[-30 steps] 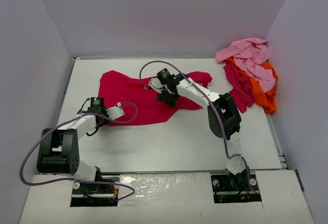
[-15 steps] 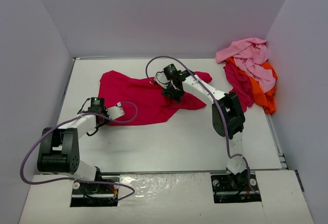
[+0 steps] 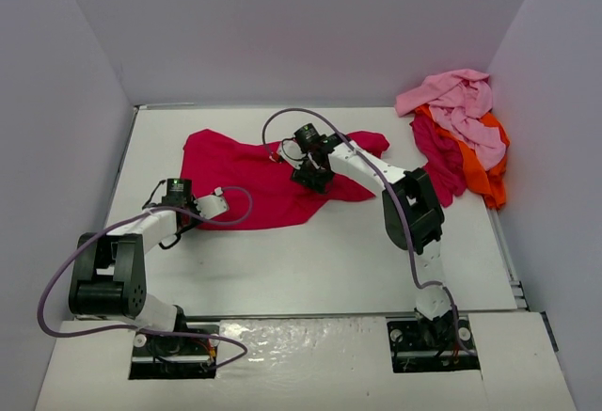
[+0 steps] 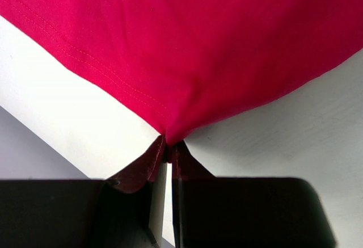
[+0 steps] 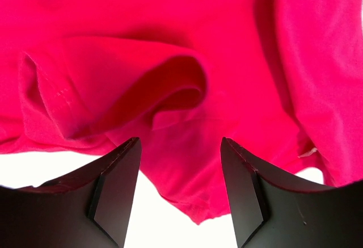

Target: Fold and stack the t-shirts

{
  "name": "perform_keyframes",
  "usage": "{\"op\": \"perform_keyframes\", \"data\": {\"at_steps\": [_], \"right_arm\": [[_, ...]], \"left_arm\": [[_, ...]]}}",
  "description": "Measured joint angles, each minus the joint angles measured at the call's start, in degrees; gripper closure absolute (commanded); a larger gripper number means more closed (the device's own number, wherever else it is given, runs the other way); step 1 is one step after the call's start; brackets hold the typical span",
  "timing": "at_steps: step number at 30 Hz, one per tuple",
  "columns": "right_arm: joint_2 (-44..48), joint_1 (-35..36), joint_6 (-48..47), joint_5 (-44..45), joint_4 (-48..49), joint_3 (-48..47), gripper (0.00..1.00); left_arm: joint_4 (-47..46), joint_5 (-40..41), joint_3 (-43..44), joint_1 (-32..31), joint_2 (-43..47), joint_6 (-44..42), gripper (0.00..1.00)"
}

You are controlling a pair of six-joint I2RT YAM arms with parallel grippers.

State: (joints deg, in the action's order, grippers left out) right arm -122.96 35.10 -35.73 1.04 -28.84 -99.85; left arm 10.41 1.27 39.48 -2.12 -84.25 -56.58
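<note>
The crimson-red t-shirt [image 3: 249,176] lies spread and rumpled on the white table, left of centre. My left gripper [image 3: 185,219] is shut on its near left corner; in the left wrist view the cloth [image 4: 187,49] is pinched between the fingertips [image 4: 156,154]. My right gripper [image 3: 309,178] is open above the shirt's right part; the right wrist view shows a raised fold [image 5: 170,89] between the spread fingers [image 5: 116,183]. A pile of pink [image 3: 461,101], orange [image 3: 484,171] and dark magenta [image 3: 437,157] shirts lies at the far right.
Grey walls close in the table [image 3: 329,251] on the left, back and right. The shirt pile leans against the right wall. Purple cables loop from both arms over the table.
My right gripper moved right and farther over the shirt, then came back a little to the left. The left gripper has held still on the corner.
</note>
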Motion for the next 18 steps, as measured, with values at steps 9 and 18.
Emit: {"op": "perform_keyframes", "data": {"at_steps": [9,18], "right_arm": [[-2.5,2.5,0.8,-1.3,0.2,-0.1,0.46],[-5.3,3.6,1.3,-1.1,0.6,-1.8,0.50]], "left_arm": [[0.0,0.1,0.0,0.0,0.0,0.0,1.00],[-0.4,0.3,-0.7,0.0,0.0,0.0,1.00]]}}
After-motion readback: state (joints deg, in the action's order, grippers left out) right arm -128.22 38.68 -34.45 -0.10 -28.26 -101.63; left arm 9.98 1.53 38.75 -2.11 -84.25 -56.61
